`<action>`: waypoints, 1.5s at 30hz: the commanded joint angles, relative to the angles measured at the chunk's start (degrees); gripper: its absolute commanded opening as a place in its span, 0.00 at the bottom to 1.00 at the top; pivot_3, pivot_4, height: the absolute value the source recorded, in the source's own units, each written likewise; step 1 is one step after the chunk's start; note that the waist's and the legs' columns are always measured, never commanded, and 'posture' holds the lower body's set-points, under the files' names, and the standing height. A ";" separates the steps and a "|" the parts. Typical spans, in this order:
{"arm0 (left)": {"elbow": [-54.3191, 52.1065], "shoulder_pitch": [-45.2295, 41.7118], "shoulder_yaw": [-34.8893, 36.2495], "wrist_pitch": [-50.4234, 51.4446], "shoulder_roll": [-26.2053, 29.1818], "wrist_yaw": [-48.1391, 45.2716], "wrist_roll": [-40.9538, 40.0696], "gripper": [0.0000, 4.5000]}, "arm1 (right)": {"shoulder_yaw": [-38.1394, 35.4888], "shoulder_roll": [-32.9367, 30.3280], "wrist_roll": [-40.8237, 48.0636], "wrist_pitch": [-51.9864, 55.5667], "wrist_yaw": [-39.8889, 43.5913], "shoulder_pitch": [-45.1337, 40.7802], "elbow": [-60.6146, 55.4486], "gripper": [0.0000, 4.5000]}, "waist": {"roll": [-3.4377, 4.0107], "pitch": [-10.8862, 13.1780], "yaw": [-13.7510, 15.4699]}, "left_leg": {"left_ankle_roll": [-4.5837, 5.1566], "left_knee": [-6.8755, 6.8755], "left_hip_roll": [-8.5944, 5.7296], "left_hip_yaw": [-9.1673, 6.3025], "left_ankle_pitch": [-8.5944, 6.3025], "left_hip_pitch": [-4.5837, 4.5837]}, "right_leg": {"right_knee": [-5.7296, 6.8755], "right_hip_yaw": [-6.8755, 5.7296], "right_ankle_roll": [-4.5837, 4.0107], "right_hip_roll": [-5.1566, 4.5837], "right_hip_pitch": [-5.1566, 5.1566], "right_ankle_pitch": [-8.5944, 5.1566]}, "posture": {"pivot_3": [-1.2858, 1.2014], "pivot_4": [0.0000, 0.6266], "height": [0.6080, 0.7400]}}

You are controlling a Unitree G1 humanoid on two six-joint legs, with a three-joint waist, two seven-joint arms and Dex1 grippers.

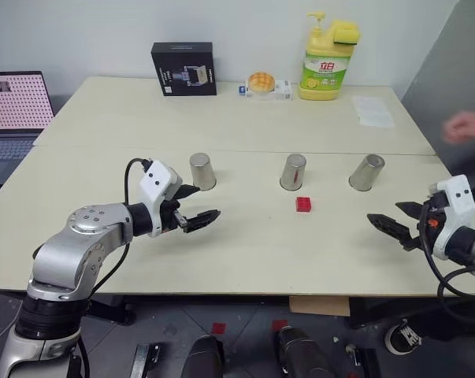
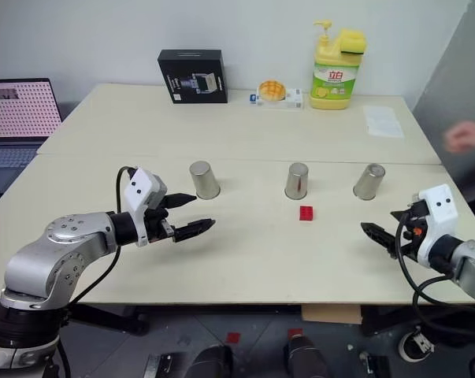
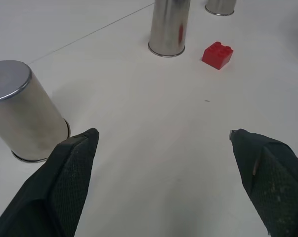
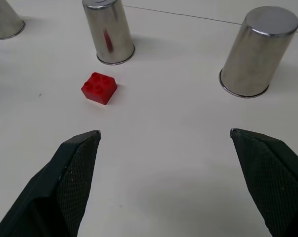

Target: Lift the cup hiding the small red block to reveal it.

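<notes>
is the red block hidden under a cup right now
No, the small red block sits uncovered on the table, just in front of the middle cup.

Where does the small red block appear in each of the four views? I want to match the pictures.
Left eye view: small red block on the table, just in front of the middle cup.
Right eye view: same spot, in front of the middle cup.
Left wrist view: upper right, beside a cup.
Right wrist view: left of centre, near a cup.
Shared landmark: the middle cup, upside down, next to the block.

Lab or office, laptop (image 1: 15, 110), worktable (image 1: 221, 118)
</notes>
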 commanded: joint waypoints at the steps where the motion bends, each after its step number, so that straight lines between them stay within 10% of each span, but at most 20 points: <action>1: -1.17 -0.60 1.21 -0.97 1.15 -0.68 -0.13 1.00 | -0.43 -0.07 0.63 -0.75 -0.43 0.22 -1.72 0.99 | 0.00 0.00 0.01 | 0.00 0.00 0.00 0.00 0.00 0.00 | 0.00 0.00 0.00 0.00 0.00 0.00 | 0.52 0.24 1.00; 45: 0.69 -4.19 1.65 1.35 3.11 -2.77 -1.43 1.00 | -0.49 0.30 2.77 -0.96 -3.55 2.94 -3.81 0.99 | -0.01 -0.01 0.55 | 0.00 0.10 -0.02 0.08 0.02 0.35 | 0.58 0.11 -0.26 0.02 0.03 -0.15 | 0.52 0.24 1.00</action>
